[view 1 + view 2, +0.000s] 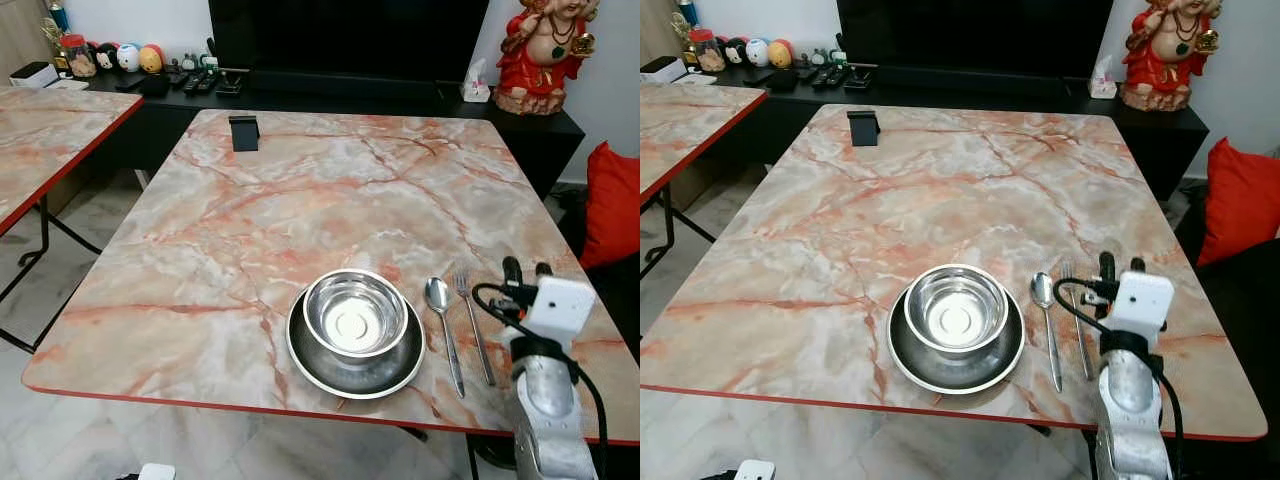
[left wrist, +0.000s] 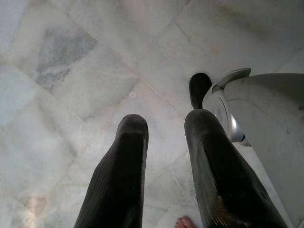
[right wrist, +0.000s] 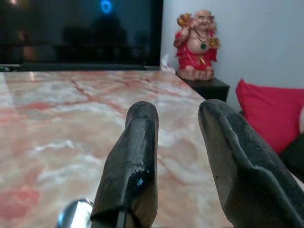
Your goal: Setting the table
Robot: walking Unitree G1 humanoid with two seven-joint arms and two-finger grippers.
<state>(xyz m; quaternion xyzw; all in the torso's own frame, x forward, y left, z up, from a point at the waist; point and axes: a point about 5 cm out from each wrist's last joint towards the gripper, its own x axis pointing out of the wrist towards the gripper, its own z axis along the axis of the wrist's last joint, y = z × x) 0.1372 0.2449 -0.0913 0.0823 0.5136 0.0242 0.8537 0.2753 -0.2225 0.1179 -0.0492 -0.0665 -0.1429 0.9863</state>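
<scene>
A steel bowl [image 1: 355, 314] sits inside a dark steel plate [image 1: 355, 365] near the front edge of the marble table [image 1: 300, 200]. Right of the plate lie a spoon [image 1: 442, 326] and a fork [image 1: 472, 320], side by side. My right gripper [image 1: 527, 268] hovers just right of the fork, open and empty; its fingers [image 3: 135, 156] point across the table, and the spoon's bowl [image 3: 73, 216] shows below them. My left gripper [image 2: 164, 128] hangs open over the floor.
A small black stand [image 1: 243, 132] stands at the table's far left. Behind are a black console [image 1: 330, 95] with a red statue [image 1: 540, 50]. A second marble table [image 1: 50, 130] is at the left, a red cushion [image 1: 612, 205] at the right.
</scene>
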